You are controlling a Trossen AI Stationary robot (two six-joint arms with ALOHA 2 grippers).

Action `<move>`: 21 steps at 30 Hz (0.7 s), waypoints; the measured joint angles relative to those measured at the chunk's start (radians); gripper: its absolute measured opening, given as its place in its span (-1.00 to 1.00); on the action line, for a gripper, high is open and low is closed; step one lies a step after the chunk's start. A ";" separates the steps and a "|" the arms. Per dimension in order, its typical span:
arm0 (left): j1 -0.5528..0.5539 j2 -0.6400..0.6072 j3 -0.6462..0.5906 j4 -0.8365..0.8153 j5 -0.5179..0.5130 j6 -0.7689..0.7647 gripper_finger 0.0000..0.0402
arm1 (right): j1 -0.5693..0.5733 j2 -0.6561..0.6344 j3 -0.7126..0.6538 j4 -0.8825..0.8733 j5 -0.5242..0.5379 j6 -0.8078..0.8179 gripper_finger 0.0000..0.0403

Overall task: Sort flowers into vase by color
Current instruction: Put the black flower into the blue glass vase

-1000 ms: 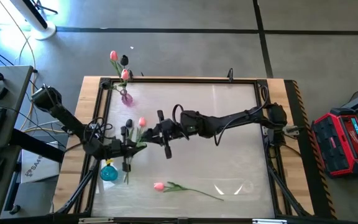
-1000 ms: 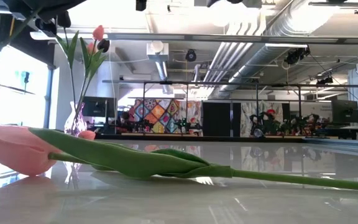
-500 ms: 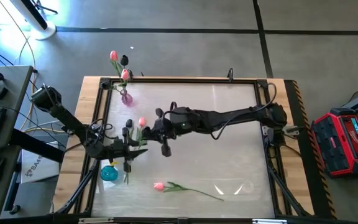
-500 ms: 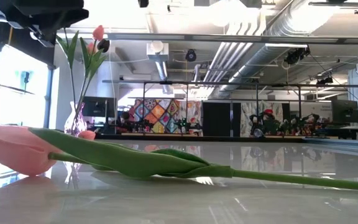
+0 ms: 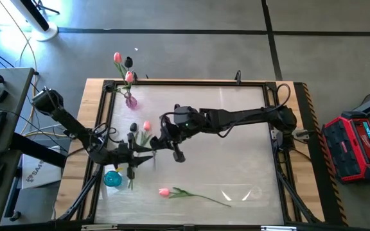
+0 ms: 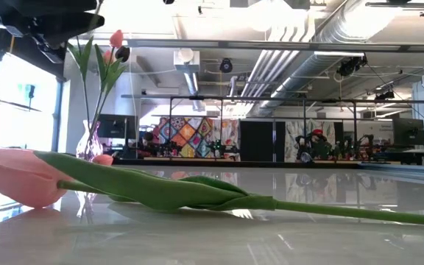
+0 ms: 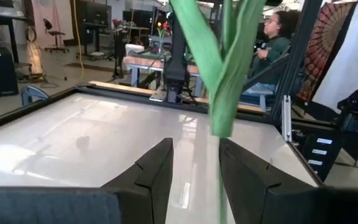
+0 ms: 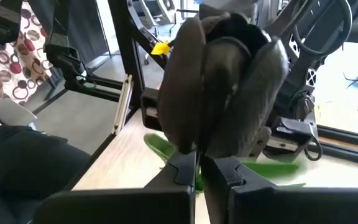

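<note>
Above the table's left half, a dark tulip (image 5: 133,128) is up in the air between my two grippers. My right gripper (image 5: 162,137) reaches in from the right and is shut on the dark tulip (image 8: 222,87). My left gripper (image 5: 139,153) sits just below, open (image 7: 194,168); a green stem with leaves (image 7: 219,93) stands between its fingers, and I cannot tell whether it touches them. Two pink tulips lie flat on the table (image 6: 20,177). My right gripper pinches the dark tulip's thin green stem just under the head (image 8: 197,177) between its two fingers. The fingers come roughly level from the table's right side. The flower is lifted clear, and its head stands right beyond the fingertips.
A purple vase (image 5: 131,100) near the far left corner holds pink and dark tulips (image 6: 88,140). A blue vase (image 5: 112,178) stands by the left edge, under the left arm. A raised frame (image 5: 191,82) rims the table. The right half has free room.
My right arm has stayed in over the flowers at my left gripper, and its wrist has turned a little. The flowers and my left arm have stayed about where they were.
</note>
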 joint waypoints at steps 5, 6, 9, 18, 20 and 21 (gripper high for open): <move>0.035 0.000 0.000 -0.002 0.101 -0.023 -0.41 | 0.000 0.000 0.000 -0.002 -0.002 0.000 -1.00; 0.043 0.000 0.000 -0.002 0.136 -0.027 -0.41 | 0.000 0.000 0.000 -0.001 -0.003 -0.005 -1.00; 0.061 0.001 0.000 -0.006 0.230 -0.031 -0.41 | 0.000 0.000 0.000 -0.001 -0.002 -0.014 -1.00; 0.094 0.001 0.000 -0.009 0.238 -0.021 -0.47 | 0.000 0.000 0.000 0.000 -0.002 -0.013 -1.00; 0.100 0.001 0.000 -0.009 0.241 -0.021 -0.54 | 0.000 0.000 0.000 -0.001 -0.002 -0.012 -1.00; 0.104 0.001 0.000 -0.010 0.248 -0.021 -0.58 | 0.000 0.000 0.000 -0.001 -0.002 -0.013 -1.00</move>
